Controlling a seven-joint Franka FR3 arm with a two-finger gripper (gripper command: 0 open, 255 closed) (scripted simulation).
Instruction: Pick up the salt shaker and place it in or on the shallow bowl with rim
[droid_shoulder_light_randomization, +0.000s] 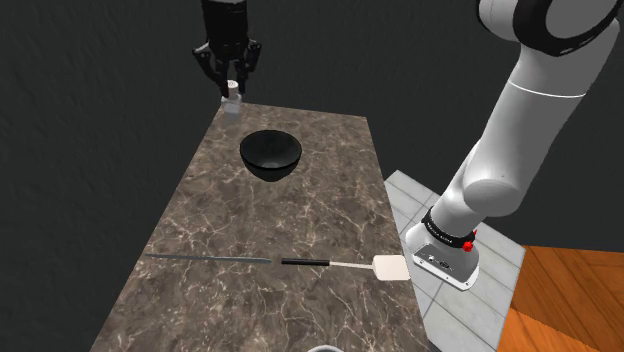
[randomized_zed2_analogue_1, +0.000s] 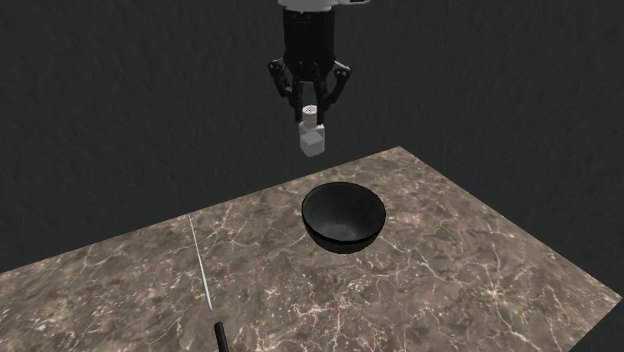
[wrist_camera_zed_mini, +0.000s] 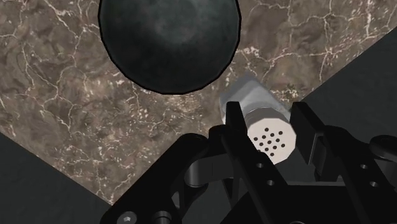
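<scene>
**Item:** salt shaker (randomized_zed2_analogue_1: 312, 135), white, with a squared body and a perforated cap.

**Location:** It was in the upper centre of the second exterior view and the upper left of centre in the shoulder view. It hung in the air, clear of the surface, over the far edge of the marble-patterned countertop (droid_shoulder_light_randomization: 250, 290).

**Holder:** The black gripper (randomized_zed2_analogue_1: 312, 118) pointed straight down. Its two fingers were clamped on the shaker's upper part. In the wrist view they pressed on either side of the cap, and the body hung free beneath.

**Destination:** The black bowl (randomized_zed2_analogue_1: 344, 218) was round and empty and stood on the countertop. It was just below the shaker in both exterior frames, near it but not directly beneath it.

**Progress (judged):** The pick-up appeared complete. What remained was the carry over the bowl, the lowering and the release.

**Also present:**
- A spatula (droid_shoulder_light_randomization: 345, 264) with a black handle and a pale blade, at the lower centre of the shoulder view.
- A thin grey rod (droid_shoulder_light_randomization: 205, 258) in line with the spatula, to its left in the frame.
- The white arm (droid_shoulder_light_randomization: 510, 130) at the right of the frame, on its tiled stand (droid_shoulder_light_randomization: 405, 195).
</scene>
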